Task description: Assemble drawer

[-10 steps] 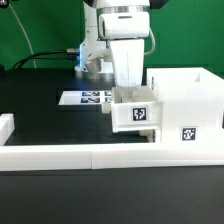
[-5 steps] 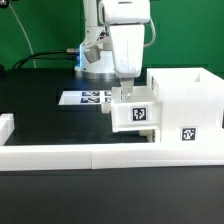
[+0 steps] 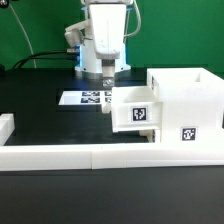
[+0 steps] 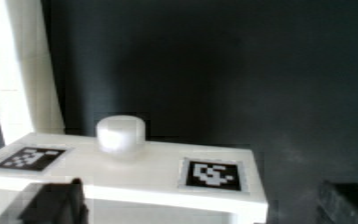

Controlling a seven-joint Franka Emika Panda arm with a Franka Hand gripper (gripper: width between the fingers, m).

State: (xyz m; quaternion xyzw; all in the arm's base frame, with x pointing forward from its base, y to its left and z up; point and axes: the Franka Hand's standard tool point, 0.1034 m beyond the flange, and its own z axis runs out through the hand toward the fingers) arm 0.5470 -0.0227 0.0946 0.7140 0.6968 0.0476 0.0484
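The drawer's tall white box shell (image 3: 186, 103) stands at the exterior view's right, with a square tag low on its front. One small white tray (image 3: 134, 112) with a tag sticks out of the shell's left side. A second, closed tray shows below it. My gripper (image 3: 106, 78) hangs open and empty above and to the left of the tray, over its knob end. In the wrist view the tray (image 4: 140, 168) lies below my gripper (image 4: 202, 205), showing a round white knob (image 4: 123, 135) and two tags. The dark fingertips (image 4: 51, 205) stand wide apart.
The marker board (image 3: 88, 98) lies flat behind the tray. A long low white border wall (image 3: 90, 156) runs along the front, with a short end (image 3: 6, 127) at the left. The robot base (image 3: 84, 48) and cables stand at the back.
My gripper has let go of the tray, risen, and moved toward the exterior view's left. The tray stays in the shell's side.
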